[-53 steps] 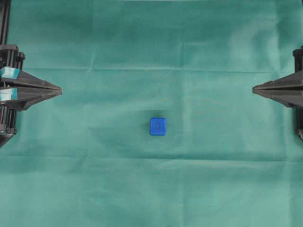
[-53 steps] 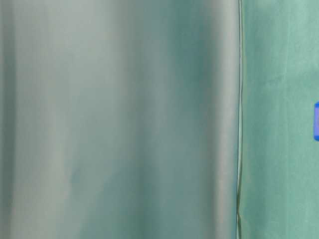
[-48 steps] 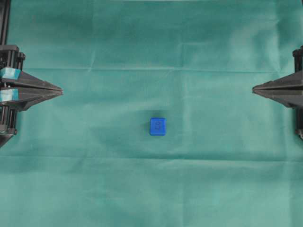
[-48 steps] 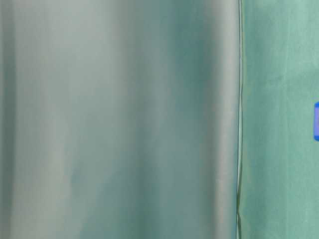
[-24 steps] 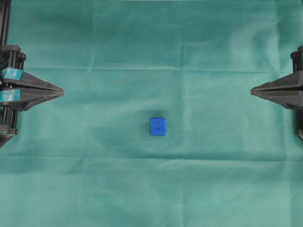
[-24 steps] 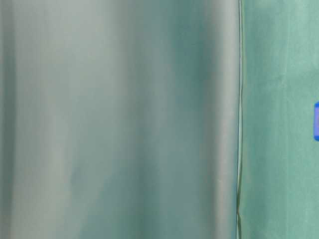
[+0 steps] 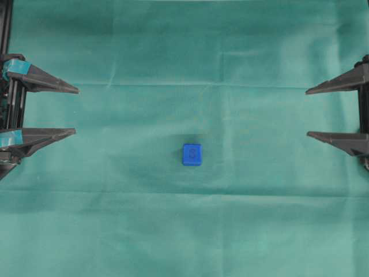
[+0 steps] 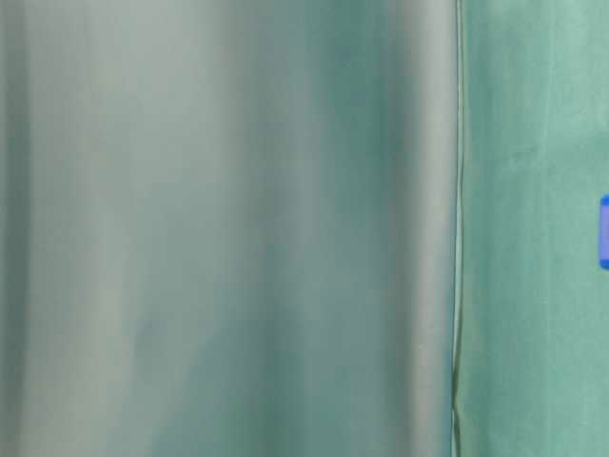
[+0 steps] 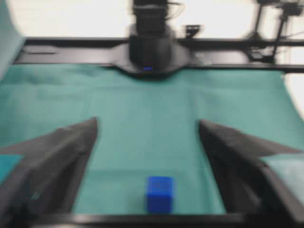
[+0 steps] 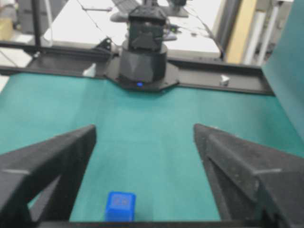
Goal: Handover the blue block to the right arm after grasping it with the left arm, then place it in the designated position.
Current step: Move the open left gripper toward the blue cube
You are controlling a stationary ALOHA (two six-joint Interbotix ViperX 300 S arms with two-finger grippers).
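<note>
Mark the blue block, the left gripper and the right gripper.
blue block (image 7: 192, 154): overhead view, its top face.
left gripper (image 7: 75, 111): overhead view, the gap midway between its teal-taped fingertips.
right gripper (image 7: 308, 113): overhead view, the gap midway between its plain black fingertips.

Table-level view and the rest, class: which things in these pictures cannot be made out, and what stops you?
- Blue block, table-level view: cut off by the right edge; a blurred green surface fills most of the picture.
- Block's dark mark, overhead view: too small to read.
- Designated position: not discernible in any view.
- Left tool, left wrist view: blurred.
</note>
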